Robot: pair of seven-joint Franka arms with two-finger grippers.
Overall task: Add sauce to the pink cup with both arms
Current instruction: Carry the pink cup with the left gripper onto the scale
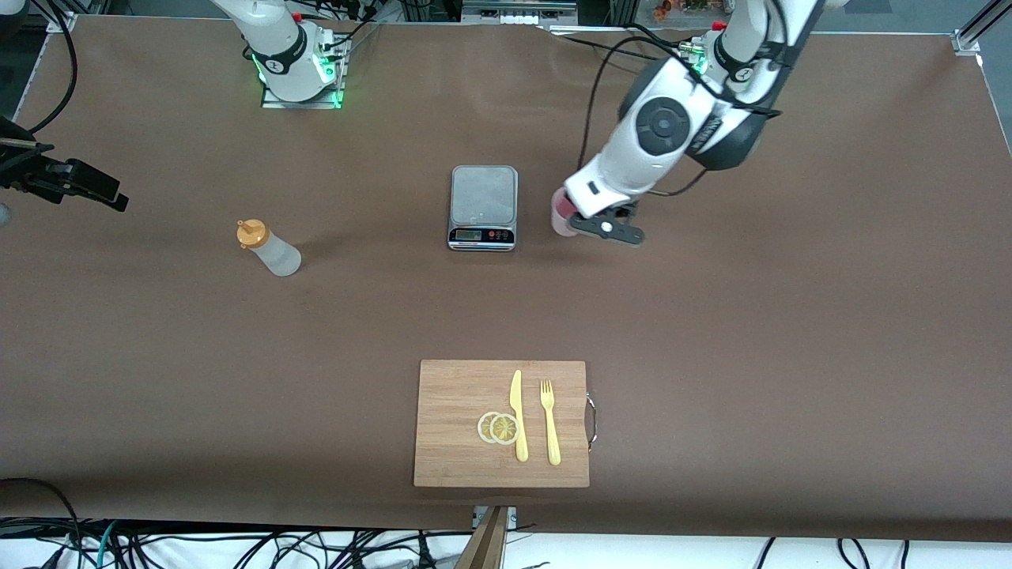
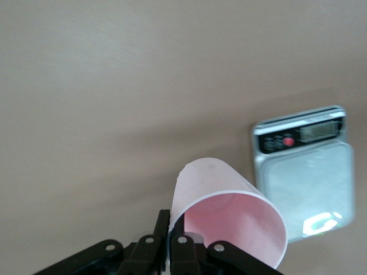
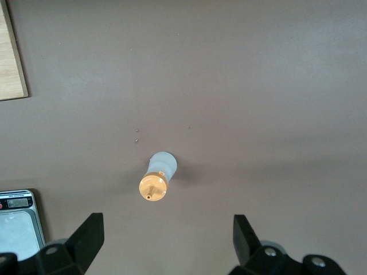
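The right gripper (image 3: 163, 243), fingers spread, hangs over the table above the upright sauce (image 1: 269, 248). The scale (image 1: 483, 207) sits mid-table. Just beside it, the left gripper (image 2: 170, 243) pinches the cup (image 1: 561, 215) by its rim, seemingly lifted.

Robotics lab: bench-mounted arms (image 1: 680, 134), aluminium framing (image 1: 976, 32), loose cables (image 1: 237, 545).
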